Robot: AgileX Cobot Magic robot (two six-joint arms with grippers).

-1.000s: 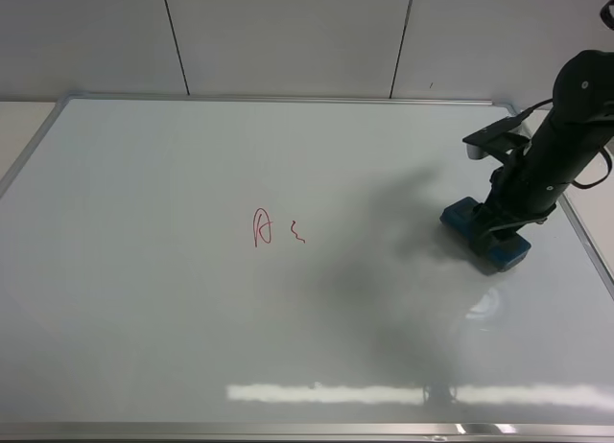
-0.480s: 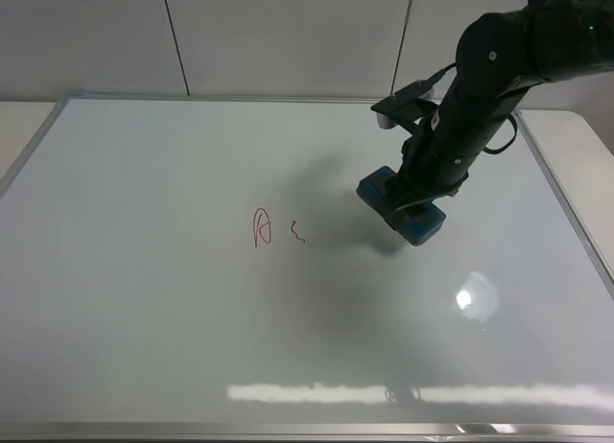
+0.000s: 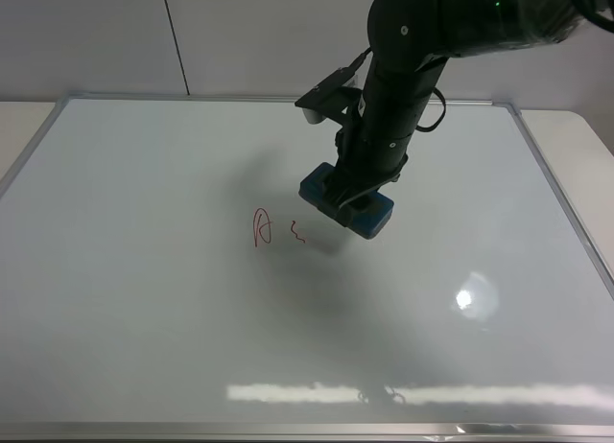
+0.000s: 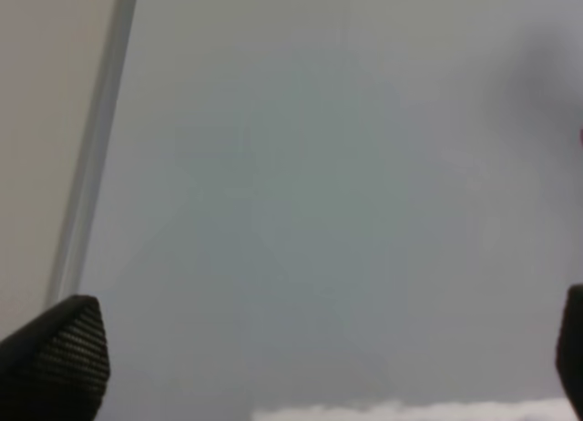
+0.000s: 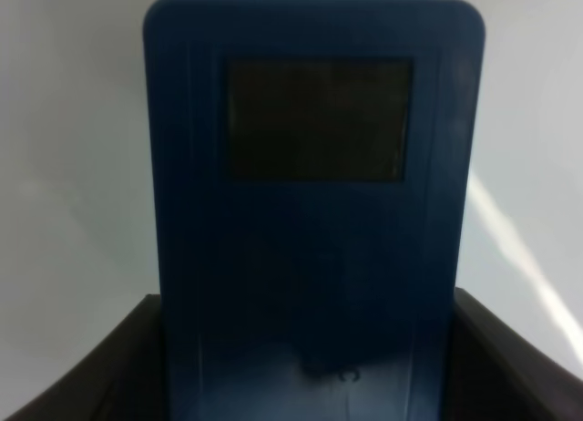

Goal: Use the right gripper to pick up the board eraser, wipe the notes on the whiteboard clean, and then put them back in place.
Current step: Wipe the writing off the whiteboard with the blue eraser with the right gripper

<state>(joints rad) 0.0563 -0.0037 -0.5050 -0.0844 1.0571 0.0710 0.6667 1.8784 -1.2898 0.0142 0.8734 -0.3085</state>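
Observation:
The whiteboard (image 3: 144, 318) fills most of the exterior high view. The red notes (image 3: 262, 227), an "A"-like letter and a short squiggle (image 3: 297, 234), sit left of centre. My right gripper (image 3: 353, 196) is shut on the board eraser (image 3: 346, 202), a teal-blue block held just right of the squiggle, close over the board. In the right wrist view the eraser (image 5: 314, 220) fills the frame, one dark square patch showing, gripped between the fingers (image 5: 109, 366). My left gripper's fingertips (image 4: 55, 353) show wide apart and empty over the board (image 4: 319, 211).
The board's silver frame (image 3: 288, 98) runs along its far edge, with a grey panelled wall (image 3: 288, 31) behind. A bright light glare (image 3: 475, 297) lies on the board to the right. The frame edge (image 4: 91, 148) shows in the left wrist view.
My right arm has carried the eraser from the board's right side leftward, across the middle, to just right of the red squiggle. The notes are unchanged.

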